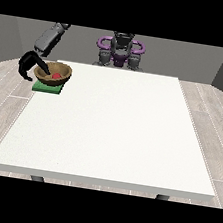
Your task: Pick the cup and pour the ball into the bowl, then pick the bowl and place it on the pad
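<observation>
One hand is all I can see working: the black hand at the view's left, out past the table's edge at about ten o'clock from the centre of the large white table. Its fingers curl round the left rim of the round wooden bowl (one finger hooks over into it). I see the bowl sitting upright, mouth up, on the flat green square pad, with the small red ball inside it. Being round, the bowl has no long axis I can name.
</observation>
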Tool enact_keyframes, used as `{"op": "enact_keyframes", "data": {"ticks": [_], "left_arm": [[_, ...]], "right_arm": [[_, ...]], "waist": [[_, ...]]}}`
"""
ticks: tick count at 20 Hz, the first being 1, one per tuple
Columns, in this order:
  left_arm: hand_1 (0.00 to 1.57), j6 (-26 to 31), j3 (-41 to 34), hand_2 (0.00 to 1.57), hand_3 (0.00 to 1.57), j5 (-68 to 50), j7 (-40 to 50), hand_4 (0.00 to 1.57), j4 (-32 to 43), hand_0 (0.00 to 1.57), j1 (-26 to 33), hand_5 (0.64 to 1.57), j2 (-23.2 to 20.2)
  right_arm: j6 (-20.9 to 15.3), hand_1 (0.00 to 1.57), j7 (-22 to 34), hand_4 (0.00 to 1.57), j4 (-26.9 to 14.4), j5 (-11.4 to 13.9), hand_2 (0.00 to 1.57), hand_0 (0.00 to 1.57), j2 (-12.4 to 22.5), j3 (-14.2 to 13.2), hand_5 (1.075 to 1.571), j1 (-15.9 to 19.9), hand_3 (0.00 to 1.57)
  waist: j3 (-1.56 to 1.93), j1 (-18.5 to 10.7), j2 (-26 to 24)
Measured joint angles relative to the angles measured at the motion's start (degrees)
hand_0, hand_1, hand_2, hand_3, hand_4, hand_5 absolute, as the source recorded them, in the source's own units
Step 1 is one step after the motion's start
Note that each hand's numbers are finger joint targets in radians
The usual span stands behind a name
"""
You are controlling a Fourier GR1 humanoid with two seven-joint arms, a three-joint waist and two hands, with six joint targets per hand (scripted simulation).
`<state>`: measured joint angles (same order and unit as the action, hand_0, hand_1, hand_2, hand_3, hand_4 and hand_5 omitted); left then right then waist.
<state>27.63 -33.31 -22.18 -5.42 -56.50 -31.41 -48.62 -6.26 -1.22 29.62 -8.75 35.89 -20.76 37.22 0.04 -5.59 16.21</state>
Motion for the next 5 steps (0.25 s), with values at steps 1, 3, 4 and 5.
{"op": "enact_keyframes", "data": {"ticks": [1, 3, 4, 5], "left_arm": [[0.00, -0.5, 0.5, 0.00, 0.00, -0.3, 0.9, 1.19, -1.2, 0.00, -0.3, 1.569, 0.6], [0.00, -1.3, 1.5, 0.00, 0.00, 0.1, 1.1, 1.19, -2.2, 0.00, 0.5, 1.569, 2.0], [0.00, -1.2, 1.6, 0.00, 0.00, 0.1, 1.2, 1.19, -1.8, 0.00, 0.7, 1.569, 2.1], [0.00, -1.0, 1.7, 0.00, 0.00, 0.4, 0.7, 1.19, -1.0, 0.00, 1.5, 1.569, 2.4]], "right_arm": [[-0.4, 0.00, -0.2, 0.00, -0.5, 0.5, 0.00, 0.00, -0.7, 0.5, 1.407, 0.1, 0.00], [0.6, 0.00, 1.3, 0.00, -0.9, 1.2, 0.00, 0.00, 0.1, 1.3, 1.400, 0.3, 0.00], [1.1, 0.00, 2.4, 0.00, -0.6, 1.4, 0.00, 0.00, 0.6, 1.6, 1.383, 0.6, 0.00], [1.8, 0.00, 3.2, 0.20, -0.2, 1.5, 0.00, 0.00, 1.2, 1.9, 1.375, 0.7, 0.00]], "waist": [[-0.01, -0.2, -0.5], [0.03, -0.1, -2.3], [0.00, 0.2, -3.0], [-0.01, 0.6, -3.8]]}}
